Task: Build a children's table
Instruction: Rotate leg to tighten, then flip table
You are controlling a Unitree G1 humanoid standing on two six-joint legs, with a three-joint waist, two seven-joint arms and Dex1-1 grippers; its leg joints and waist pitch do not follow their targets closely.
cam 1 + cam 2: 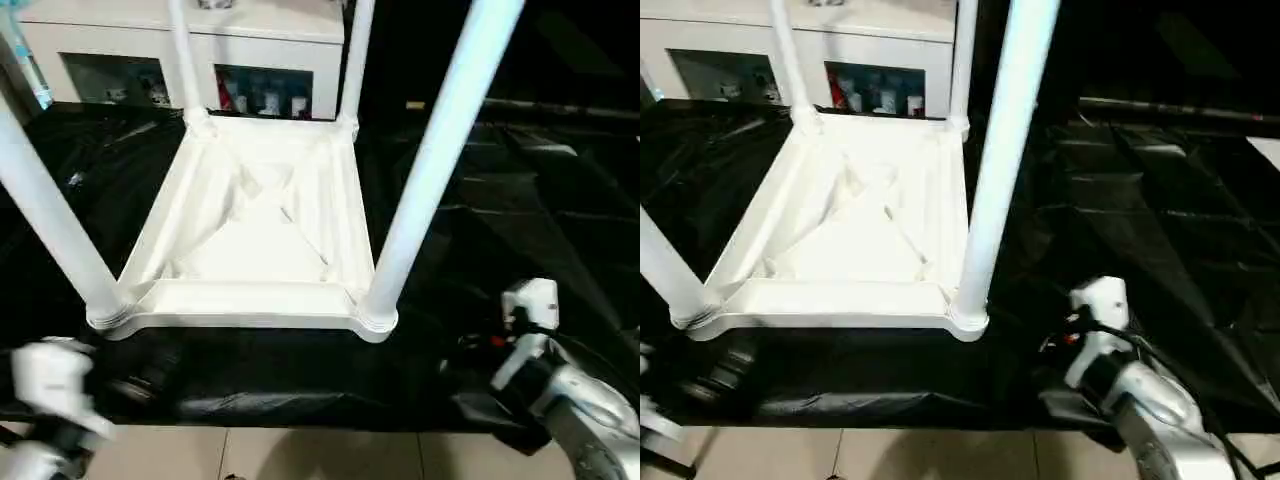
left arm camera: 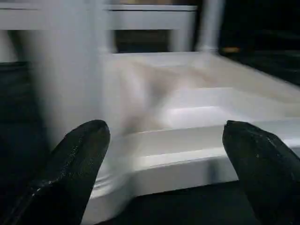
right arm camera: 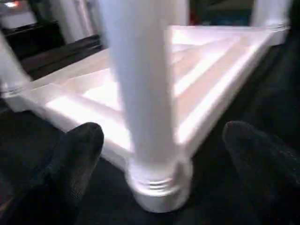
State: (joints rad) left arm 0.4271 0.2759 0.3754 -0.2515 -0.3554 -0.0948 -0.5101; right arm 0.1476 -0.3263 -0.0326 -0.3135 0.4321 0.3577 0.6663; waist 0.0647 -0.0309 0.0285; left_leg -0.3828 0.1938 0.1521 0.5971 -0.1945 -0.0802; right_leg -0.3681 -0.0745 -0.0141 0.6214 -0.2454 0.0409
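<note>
The children's table lies upside down on a black sheet, its white ribbed tabletop (image 1: 250,240) facing up. Its legs stand upright in the corner sockets: near left leg (image 1: 50,220), near right leg (image 1: 430,170), far left leg (image 1: 185,60) and far right leg (image 1: 355,60). My left gripper (image 2: 164,136) is open, a little short of the tabletop's near rim beside the near left leg, holding nothing. My right gripper (image 3: 161,136) is open as well, its black fingers (image 3: 79,154) spread wide to either side of the near right leg's base without touching it.
A white cabinet (image 1: 270,50) with glass doors stands behind the work surface. The black sheet (image 1: 520,200) covers the surface out to the right. Its front edge drops to a tiled floor (image 1: 300,455) just below my forearms.
</note>
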